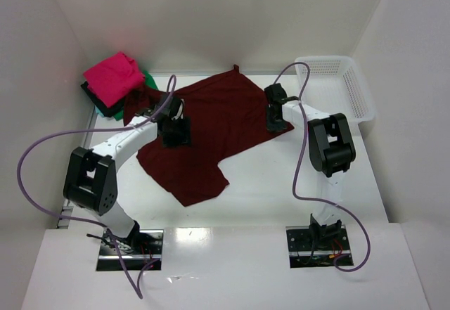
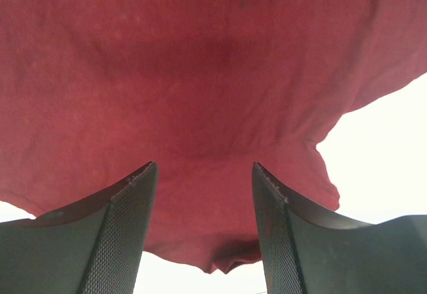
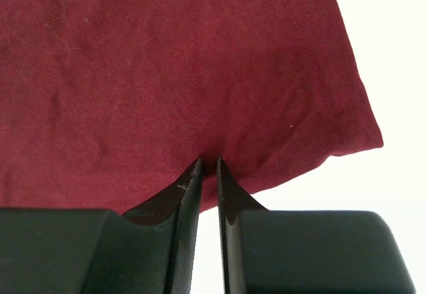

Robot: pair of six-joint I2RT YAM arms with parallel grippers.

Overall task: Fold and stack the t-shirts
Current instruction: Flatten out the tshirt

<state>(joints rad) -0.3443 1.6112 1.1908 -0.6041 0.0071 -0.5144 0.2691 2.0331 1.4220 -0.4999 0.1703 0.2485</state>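
White walls close round a white table [image 1: 267,190]. From above, the maroon t-shirt [image 1: 211,127] lies spread and unfolded at the middle of it. A folded pink t-shirt [image 1: 112,76] tops a pile with a green t-shirt [image 1: 149,81] and a black t-shirt [image 1: 95,99] at the far left, and a white mesh basket [image 1: 351,88] sits far right. The left gripper [image 1: 174,131] hovers over the maroon shirt's left part, the right gripper [image 1: 275,117] at its right edge.

From the left wrist, the fingers stand well apart above the cloth, pinching nothing.

From the right wrist, the fingers are almost together, nipping a small pucker near the stitched hem [image 3: 313,61].

The shirt looks light and limp. It would likely sag and crease, so matching holds at edges or corners suit it best, and a thin pinch may slip.
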